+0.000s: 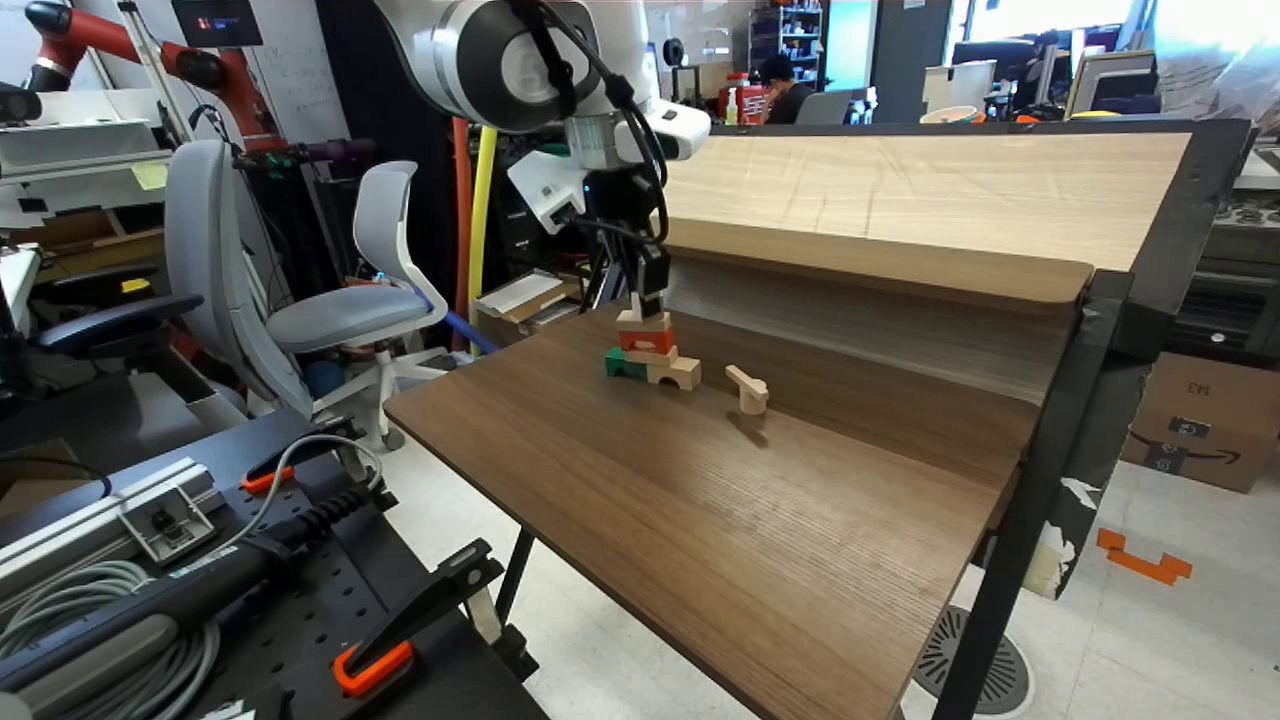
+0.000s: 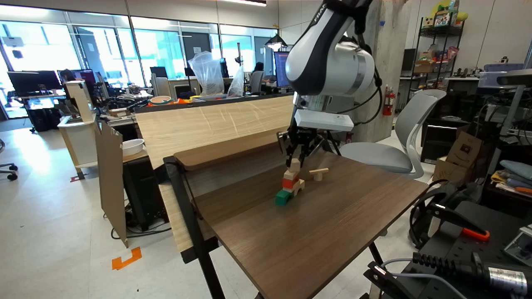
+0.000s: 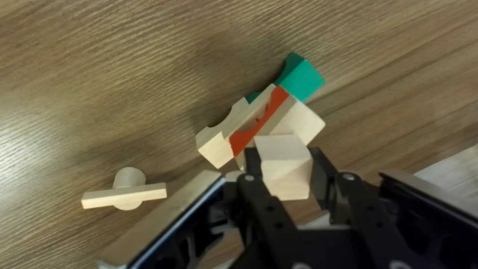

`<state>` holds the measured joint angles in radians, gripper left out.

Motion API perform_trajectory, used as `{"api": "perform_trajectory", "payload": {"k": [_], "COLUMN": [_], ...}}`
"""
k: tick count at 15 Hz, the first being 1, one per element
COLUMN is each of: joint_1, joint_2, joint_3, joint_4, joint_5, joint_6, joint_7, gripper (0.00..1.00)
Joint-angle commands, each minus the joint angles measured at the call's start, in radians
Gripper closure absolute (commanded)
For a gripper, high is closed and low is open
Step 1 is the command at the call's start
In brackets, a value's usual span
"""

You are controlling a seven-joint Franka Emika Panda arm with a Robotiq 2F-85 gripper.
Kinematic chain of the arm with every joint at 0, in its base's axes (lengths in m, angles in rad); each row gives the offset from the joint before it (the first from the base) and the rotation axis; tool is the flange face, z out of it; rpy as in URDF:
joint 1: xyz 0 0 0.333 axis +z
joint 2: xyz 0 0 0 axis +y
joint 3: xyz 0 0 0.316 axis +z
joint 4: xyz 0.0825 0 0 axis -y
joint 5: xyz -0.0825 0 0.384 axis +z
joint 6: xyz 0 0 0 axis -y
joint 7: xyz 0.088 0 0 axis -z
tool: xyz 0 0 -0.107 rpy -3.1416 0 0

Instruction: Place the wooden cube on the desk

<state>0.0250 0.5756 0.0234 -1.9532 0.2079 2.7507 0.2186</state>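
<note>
Past your desk [image 1: 740,520], a cardboard box [image 1: 1225,425] bears 143 and a curved arrow; into the white bowl [image 2: 133,147] you cannot see. Your arm [image 2: 318,54] reads FRAN. Your gripper [image 3: 286,169] holds the wooden cube [image 3: 283,149] at the top of the block stack [image 3: 255,127], fingers [image 3: 322,168] apart only by the cube's width; whether cube touches stack, you cannot tell.
</note>
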Motion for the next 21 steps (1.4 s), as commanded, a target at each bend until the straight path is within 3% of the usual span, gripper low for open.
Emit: {"api": "perform_trajectory", "payload": {"k": [1, 12, 21], "joint_1": [-0.017, -0.122, -0.084], "joint_2": [-0.015, 0.011, 0.133], "joint_3": [0.0, -0.075, -0.233], "joint_4": [0.009, 0.085, 0.218], "joint_5": [0.016, 0.023, 0.016], "joint_6": [-0.004, -0.023, -0.083], "joint_7": [0.0, 0.024, 0.33], "gripper": [0.89, 0.89, 0.89]}}
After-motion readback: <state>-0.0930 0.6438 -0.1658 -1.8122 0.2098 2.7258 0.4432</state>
